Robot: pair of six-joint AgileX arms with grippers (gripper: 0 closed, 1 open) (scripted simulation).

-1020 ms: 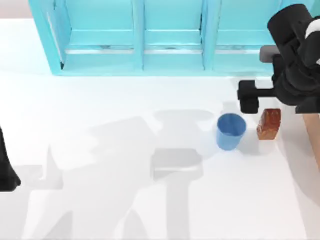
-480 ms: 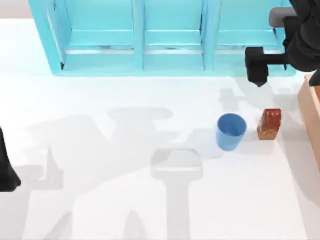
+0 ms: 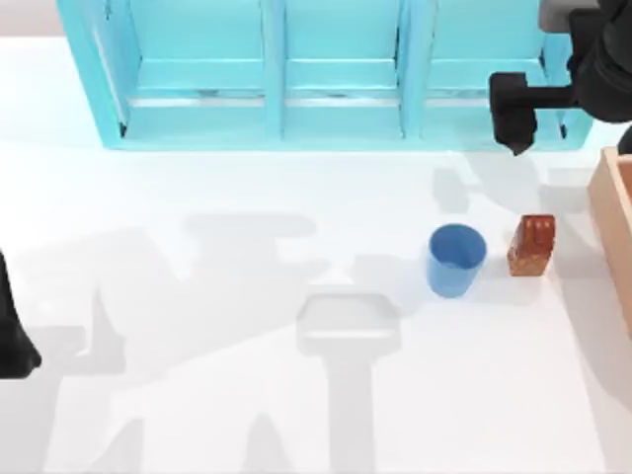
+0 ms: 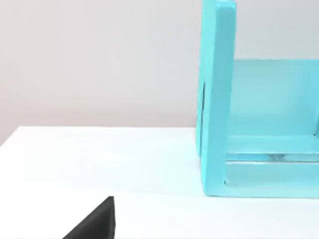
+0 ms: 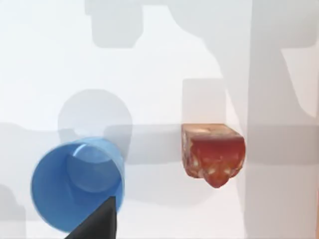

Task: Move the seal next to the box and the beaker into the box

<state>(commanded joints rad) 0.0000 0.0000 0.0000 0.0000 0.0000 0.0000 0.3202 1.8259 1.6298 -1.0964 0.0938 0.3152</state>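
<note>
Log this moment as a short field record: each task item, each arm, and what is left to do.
seal: upright on the table, between the beaker and the box, apart from both
beaker: upright, hollow inside, on the table outside the box
box: at the table's right edge
right gripper: raised near the turquoise shelf, holding nothing
left arm: parked at the left edge
left to do: beaker into box

Right claw point(image 3: 514, 118) raised at table's far right; left arm point(image 3: 12, 336) parked at left edge.
</note>
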